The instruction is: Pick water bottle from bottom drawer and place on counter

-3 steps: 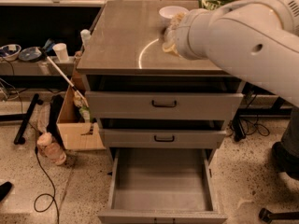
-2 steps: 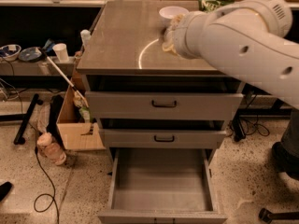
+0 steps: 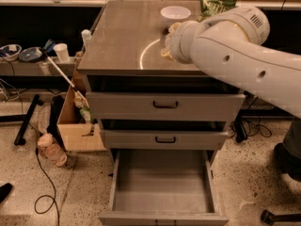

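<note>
Arm: the thick white arm (image 3: 235, 51) comes in from the right edge and slopes up and leftward over the counter (image 3: 117, 36). Its rounded end sits above the middle right part of the top.
Wrist: it is turned away from the camera, so the arm's bulk covers most of what lies beyond it. Only cream-coloured edges show at its left rim.
Jaws: at the arm's far end, low over the counter. They are shut, but whether they hold anything cannot be told.
Water bottle: it cannot be made out anywhere, and the arm's end hides the spot at the jaws.
Bowl: a white bowl (image 3: 175, 14) stands just behind the jaws, further from the camera.
Arc: the bright curved mark (image 3: 142, 55) lies just left of the jaws on the counter.
Green bag: a green bag (image 3: 216, 4) lies behind and right of the jaws, at the counter's back edge.
Bottom drawer: the bottom drawer (image 3: 162, 182) is pulled fully out, well below the jaws and nearer the camera, showing its plain grey floor.
Upper drawers: the two upper drawers (image 3: 164, 105) with black handles sit between the jaws and the bottom drawer, each slightly ajar.
</note>
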Controlling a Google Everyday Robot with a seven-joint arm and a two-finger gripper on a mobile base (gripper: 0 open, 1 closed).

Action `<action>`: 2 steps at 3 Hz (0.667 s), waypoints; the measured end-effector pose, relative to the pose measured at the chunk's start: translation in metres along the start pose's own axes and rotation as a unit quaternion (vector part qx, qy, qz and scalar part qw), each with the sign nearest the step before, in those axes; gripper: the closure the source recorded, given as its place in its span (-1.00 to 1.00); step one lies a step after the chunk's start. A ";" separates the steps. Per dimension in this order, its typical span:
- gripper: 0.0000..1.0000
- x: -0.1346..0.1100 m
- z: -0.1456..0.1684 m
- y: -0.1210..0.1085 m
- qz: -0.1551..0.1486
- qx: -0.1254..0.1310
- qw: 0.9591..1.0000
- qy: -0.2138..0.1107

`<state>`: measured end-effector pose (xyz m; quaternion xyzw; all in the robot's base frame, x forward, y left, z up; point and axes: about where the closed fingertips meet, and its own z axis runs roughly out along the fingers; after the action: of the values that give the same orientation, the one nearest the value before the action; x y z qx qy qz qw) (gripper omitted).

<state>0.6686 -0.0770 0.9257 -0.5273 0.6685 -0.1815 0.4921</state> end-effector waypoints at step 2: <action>1.00 0.005 0.028 0.016 0.006 -0.015 1.000 0.007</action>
<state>0.6841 -0.0675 0.8989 -0.5292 0.6779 -0.1717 0.4806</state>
